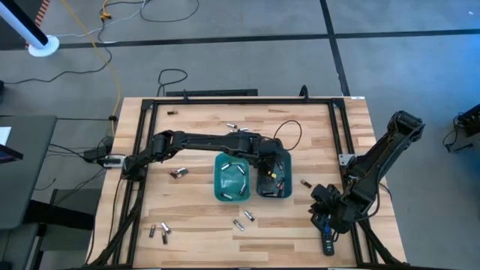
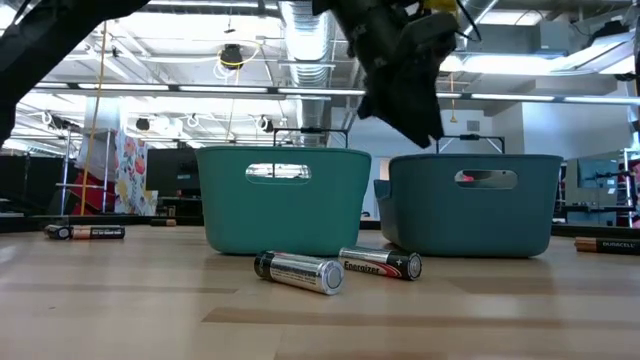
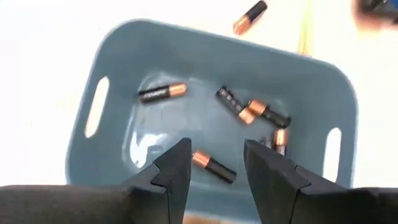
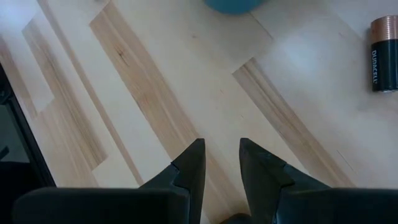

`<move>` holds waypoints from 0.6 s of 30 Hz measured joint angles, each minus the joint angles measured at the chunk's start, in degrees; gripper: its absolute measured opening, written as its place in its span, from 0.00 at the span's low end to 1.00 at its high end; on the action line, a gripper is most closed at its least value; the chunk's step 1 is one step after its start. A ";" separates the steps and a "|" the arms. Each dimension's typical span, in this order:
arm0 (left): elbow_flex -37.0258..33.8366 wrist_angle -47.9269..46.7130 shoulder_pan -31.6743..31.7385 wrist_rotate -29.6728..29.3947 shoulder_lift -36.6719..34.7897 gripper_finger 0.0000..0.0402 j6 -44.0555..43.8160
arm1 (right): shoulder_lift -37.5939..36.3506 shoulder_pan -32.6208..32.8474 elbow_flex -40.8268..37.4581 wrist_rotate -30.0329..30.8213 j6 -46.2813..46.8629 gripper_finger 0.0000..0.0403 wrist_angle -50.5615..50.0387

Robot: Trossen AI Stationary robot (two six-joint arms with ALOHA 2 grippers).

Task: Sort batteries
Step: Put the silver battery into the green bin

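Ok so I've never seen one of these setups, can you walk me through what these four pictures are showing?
It is a robot with two dark arms at a wooden table, sorting batteries. One picture looks straight down from above, one looks level across the tabletop, and two come from cameras on the arms' wrists.

Two teal bins stand side by side. The left bin holds silvery batteries; the right bin holds dark copper-ended batteries. More loose batteries lie scattered on the table.

The left gripper hangs over the right bin, jaws open and empty. The right gripper waits at the table's right edge above bare wood, jaws apart, holding nothing, with a dark battery nearby.
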 joint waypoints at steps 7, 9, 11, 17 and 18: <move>0.23 -10.52 -0.31 -2.41 -0.96 0.35 1.25 | 0.02 0.00 0.02 0.00 0.00 0.29 0.72; 0.14 -12.03 -0.98 -4.75 -2.18 0.35 1.25 | 0.02 0.00 0.02 0.00 0.02 0.29 0.70; -0.03 -12.29 -1.69 -6.24 -3.08 0.35 1.26 | 0.02 0.00 0.02 0.00 0.02 0.29 0.83; -0.10 -16.58 -3.32 -10.80 -5.67 0.35 1.46 | 0.00 0.00 0.03 0.02 0.54 0.29 1.21; -0.10 -17.11 -3.46 -11.02 -6.11 0.35 1.40 | 0.00 0.00 0.04 0.02 0.68 0.29 1.47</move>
